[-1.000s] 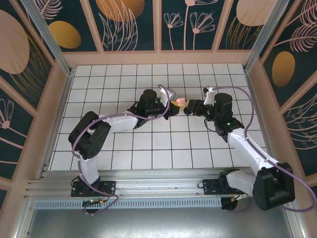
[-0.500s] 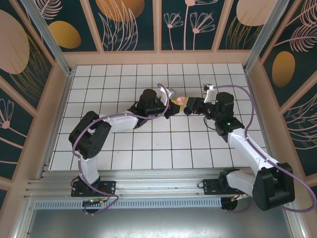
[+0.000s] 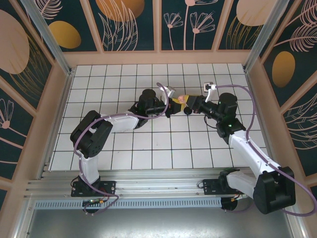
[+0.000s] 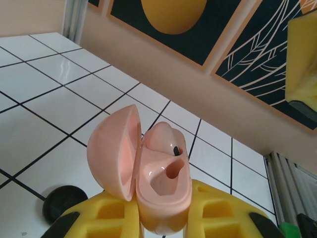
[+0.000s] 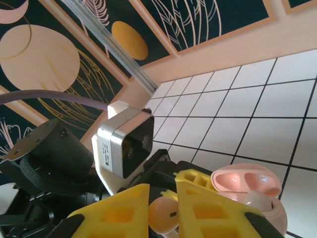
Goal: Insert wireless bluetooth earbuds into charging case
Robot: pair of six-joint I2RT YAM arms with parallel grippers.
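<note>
My left gripper [image 4: 163, 210] is shut on the open pink charging case [image 4: 163, 191], held up off the tiles with its lid [image 4: 111, 151] swung to the left. One pale pink earbud [image 4: 162, 139] sits in the far socket; the near socket [image 4: 171, 171] is empty. My right gripper [image 5: 162, 196] is shut on a second pale pink earbud [image 5: 163, 215], close beside the case [image 5: 247, 186]. From above, the left gripper [image 3: 171, 105] and right gripper [image 3: 188, 106] meet tip to tip at the case [image 3: 182, 100] over the middle of the floor.
A round black case [image 4: 64, 201] lies on the white tiled floor [image 4: 54, 114] under the left gripper. The left wrist camera [image 5: 124, 146] is close in front of the right fingers. Patterned walls [image 3: 158, 25] enclose the floor.
Both grippers have shifted slightly toward the back wall, still tip to tip. The right wrist has swung a little to the right. Neither grip has changed.
</note>
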